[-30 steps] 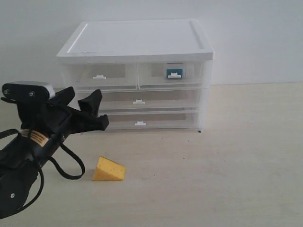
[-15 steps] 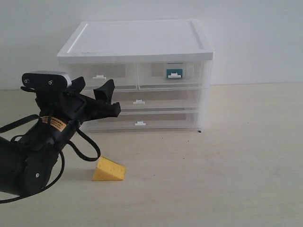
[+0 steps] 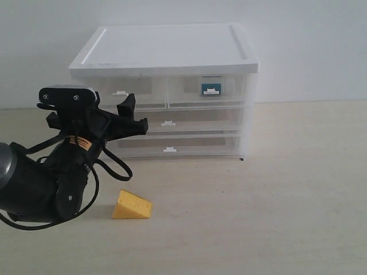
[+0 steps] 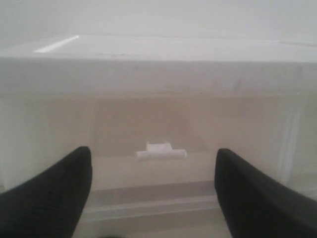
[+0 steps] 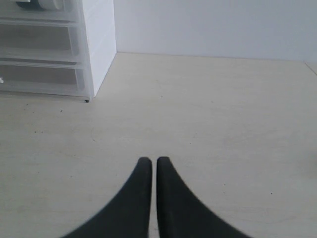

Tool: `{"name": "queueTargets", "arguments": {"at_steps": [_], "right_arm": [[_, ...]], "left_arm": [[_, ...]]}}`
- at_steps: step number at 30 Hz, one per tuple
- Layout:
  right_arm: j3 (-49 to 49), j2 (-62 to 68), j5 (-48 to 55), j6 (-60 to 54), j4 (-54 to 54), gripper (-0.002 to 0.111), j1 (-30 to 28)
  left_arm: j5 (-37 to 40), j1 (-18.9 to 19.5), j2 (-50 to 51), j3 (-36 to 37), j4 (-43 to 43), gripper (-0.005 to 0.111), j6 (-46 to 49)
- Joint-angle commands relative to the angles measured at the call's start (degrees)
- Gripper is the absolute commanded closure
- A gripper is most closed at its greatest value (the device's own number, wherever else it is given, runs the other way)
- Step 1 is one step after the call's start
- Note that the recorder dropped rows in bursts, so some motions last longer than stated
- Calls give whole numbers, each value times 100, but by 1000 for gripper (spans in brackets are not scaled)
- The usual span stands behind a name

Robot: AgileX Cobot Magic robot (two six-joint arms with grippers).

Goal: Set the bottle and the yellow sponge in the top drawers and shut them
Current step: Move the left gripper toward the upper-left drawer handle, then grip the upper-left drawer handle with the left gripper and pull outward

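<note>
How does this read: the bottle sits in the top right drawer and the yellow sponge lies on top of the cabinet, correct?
Not quite. The yellow sponge is not on top of the cabinet; it lies on the table in front of it, as the exterior view shows. The bottle does sit in the top right drawer.

Nothing can be read; the orange label (image 3: 84,143) on the left arm (image 3: 37,186) is too small.
</note>
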Motion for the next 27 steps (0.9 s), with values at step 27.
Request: {"name": "queueTargets", "arguments": {"at_steps": [27], "right_arm": [[21,-34,-55,0,-12,107,-8]], "left_arm": [[155,-24,449,-861,-496,50,477]]}}
